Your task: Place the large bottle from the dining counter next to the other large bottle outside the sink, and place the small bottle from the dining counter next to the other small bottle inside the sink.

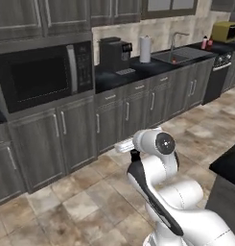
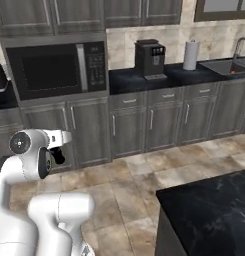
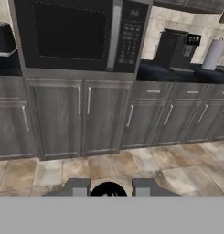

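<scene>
my arm (image 1: 159, 187) is folded low over the tiled floor (image 1: 80, 202), facing a wall of grey cabinets (image 1: 114, 120). a black built-in microwave (image 1: 42, 74) sits in them, left of the black counter (image 1: 119, 77). on that counter a black coffee machine (image 1: 114, 54) stands at the back, a paper towel roll (image 1: 145, 49) beside it. the sink (image 1: 179, 55) is sunk near the counter's right end with its curved faucet (image 1: 174, 39) behind; something small and red (image 1: 174, 60) lies inside. a pink-red bottle (image 1: 204, 43) stands outside the sink by its far right corner. a corner of the dining counter (image 2: 214, 210) shows near my base. my gripper (image 3: 109, 189) is clamped on a dark round-topped object (image 3: 109, 190), likely a bottle.
</scene>
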